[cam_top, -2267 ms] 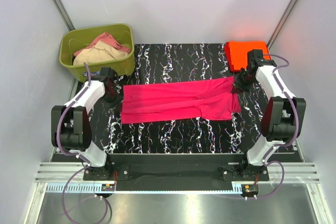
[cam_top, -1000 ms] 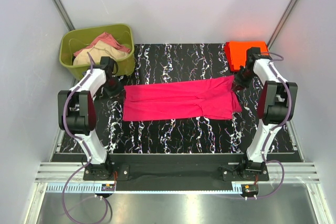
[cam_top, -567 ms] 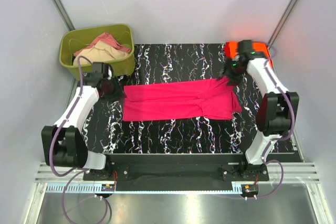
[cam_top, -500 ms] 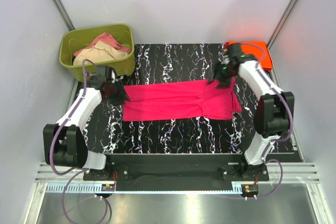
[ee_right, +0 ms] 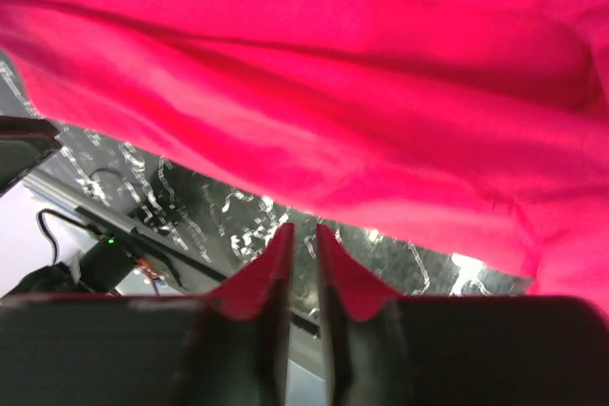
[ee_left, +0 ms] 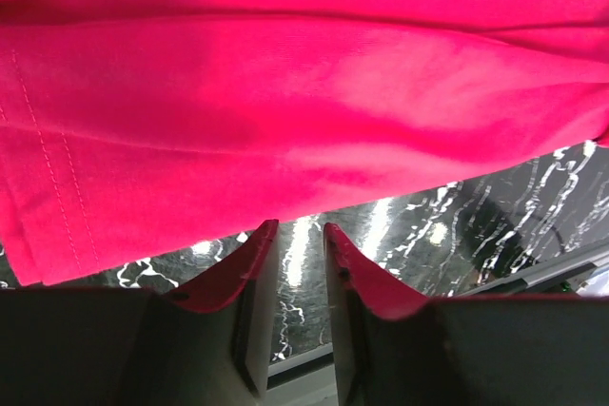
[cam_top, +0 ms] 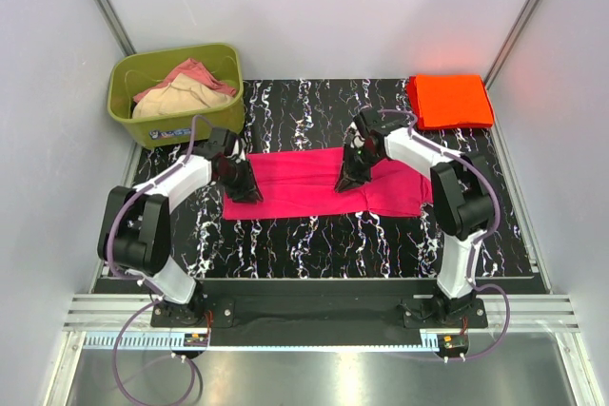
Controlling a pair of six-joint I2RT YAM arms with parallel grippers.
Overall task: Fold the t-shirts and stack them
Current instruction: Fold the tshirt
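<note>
Hot pink t-shirt (cam_top: 304, 178) lies mid-table; orange-red t-shirt (cam_top: 449, 102) sits folded far right; left gripper (cam_top: 245, 193) at the pink shirt's near-left edge, right gripper (cam_top: 344, 181) at its middle; both jaws narrow, table showing between.

Black white-veined marble tabletop (cam_top: 314, 240) between pale grey walls (cam_top: 324, 7), aluminium rail (cam_top: 105, 313) along the near edge.
</note>
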